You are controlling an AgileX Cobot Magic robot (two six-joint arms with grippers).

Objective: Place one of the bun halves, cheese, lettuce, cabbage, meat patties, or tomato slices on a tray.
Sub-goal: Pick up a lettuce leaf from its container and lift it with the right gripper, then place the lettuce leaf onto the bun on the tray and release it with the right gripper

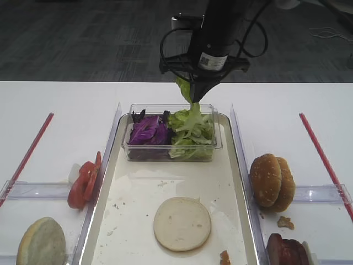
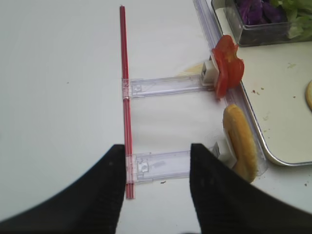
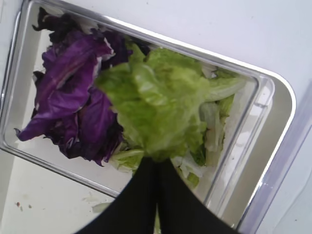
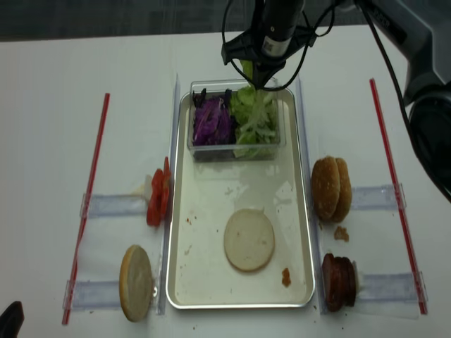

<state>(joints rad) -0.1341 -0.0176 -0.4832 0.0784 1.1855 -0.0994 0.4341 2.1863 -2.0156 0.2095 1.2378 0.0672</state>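
**Right gripper lifting lettuce over the tub**

Right gripper (image 1: 194, 91) is pinching a lettuce (image 3: 156, 109) leaf tight, the leaf hanging long-axis down just above the clear tub (image 1: 212, 144) holding cabbage (image 1: 146, 131). The tray (image 1: 237, 165) floor and its pale bun half (image 1: 182, 223) are lying toward the camera from the grip, so the right arm is farther away. Left gripper (image 2: 157, 192) is hovering open, well apart. A label on the wrist is showing, unreadable.

On the worktop (image 1: 66, 105) the tray (image 1: 234, 182) lies in the middle, a tub (image 1: 171, 153) at its far end with cabbage (image 1: 146, 132) in its left half and lettuce (image 1: 192, 130) in its right. A bun half (image 1: 182, 223) lies on the tray's near part. Tomato slices (image 1: 84, 181) and another bun half (image 1: 41, 243) stand left of the tray; buns (image 1: 271, 181) and patties (image 1: 287, 251) stand right.
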